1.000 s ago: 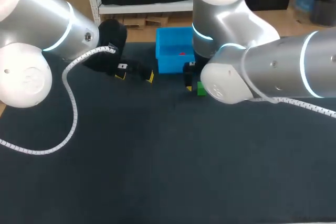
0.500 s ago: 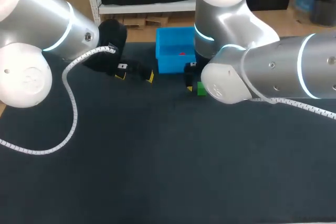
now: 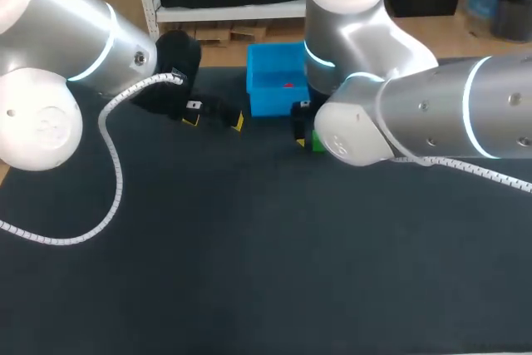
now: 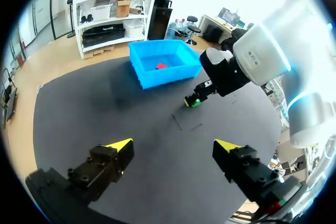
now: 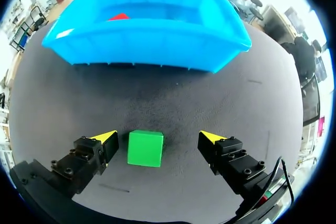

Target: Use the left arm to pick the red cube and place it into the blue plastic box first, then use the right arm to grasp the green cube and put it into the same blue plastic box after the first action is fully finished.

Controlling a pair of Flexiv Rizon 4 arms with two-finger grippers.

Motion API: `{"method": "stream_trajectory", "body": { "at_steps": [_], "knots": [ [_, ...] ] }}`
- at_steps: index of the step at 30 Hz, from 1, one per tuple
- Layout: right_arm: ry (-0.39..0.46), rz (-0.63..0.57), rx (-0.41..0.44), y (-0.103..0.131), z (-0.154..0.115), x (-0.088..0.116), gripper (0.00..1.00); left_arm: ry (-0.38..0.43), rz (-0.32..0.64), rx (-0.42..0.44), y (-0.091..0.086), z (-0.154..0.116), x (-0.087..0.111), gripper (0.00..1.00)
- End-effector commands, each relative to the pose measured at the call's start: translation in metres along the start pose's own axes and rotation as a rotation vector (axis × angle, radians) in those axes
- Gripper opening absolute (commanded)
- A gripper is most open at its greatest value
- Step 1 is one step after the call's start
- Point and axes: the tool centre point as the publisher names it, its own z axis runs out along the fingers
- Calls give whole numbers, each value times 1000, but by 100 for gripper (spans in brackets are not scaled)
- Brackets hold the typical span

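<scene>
The red cube [image 3: 288, 85] [image 4: 161, 66] [image 5: 118, 17] lies inside the blue plastic box [image 3: 264, 104] [image 4: 157, 77] [image 5: 152, 45] at the table's far middle. The green cube [image 3: 317, 141] [image 4: 194, 102] [image 5: 145, 148] rests on the dark mat just in front of the box. My right gripper [image 3: 301, 129] [image 5: 159, 141] is open and low over the mat, the green cube between its fingers, nearer one of them, touching neither. My left gripper [image 3: 215, 118] [image 4: 174, 148] hangs open and empty left of the box, well short of it.
The dark mat [image 3: 249, 247] covers the table. A white spiral cable [image 3: 112, 155] hangs from my left arm over the left side. My right arm's big elbow [image 3: 357, 126] hides part of the green cube in the head view.
My right arm has shifted slightly leftward and down, covering more of the green cube in the head view. The left arm has stayed still.
</scene>
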Motion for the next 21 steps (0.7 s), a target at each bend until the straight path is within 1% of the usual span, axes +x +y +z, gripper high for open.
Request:
{"method": "stream_trajectory", "body": {
  "at_steps": [1,5,6,8,9,10,11,21],
  "knots": [
    [-4,4,0,3,0,1,100,-2,2,6,1,0,0,100],
    [-4,4,-9,5,2,-1,100,-2,2,6,1,0,0,100],
    [-3,7,-12,5,2,-1,93,-2,2,6,1,0,0,100],
    [-1,12,-15,6,4,-2,48,-2,2,6,1,0,0,100],
    [3,15,-17,6,5,-2,38,-2,2,6,1,0,0,100],
    [5,18,-18,6,6,-1,23,-2,2,6,1,0,0,100],
    [6,20,-19,6,6,-1,0,-2,2,6,1,0,0,100],
    [16,34,-28,3,10,1,0,-2,2,6,1,0,0,100]
  ]
}}
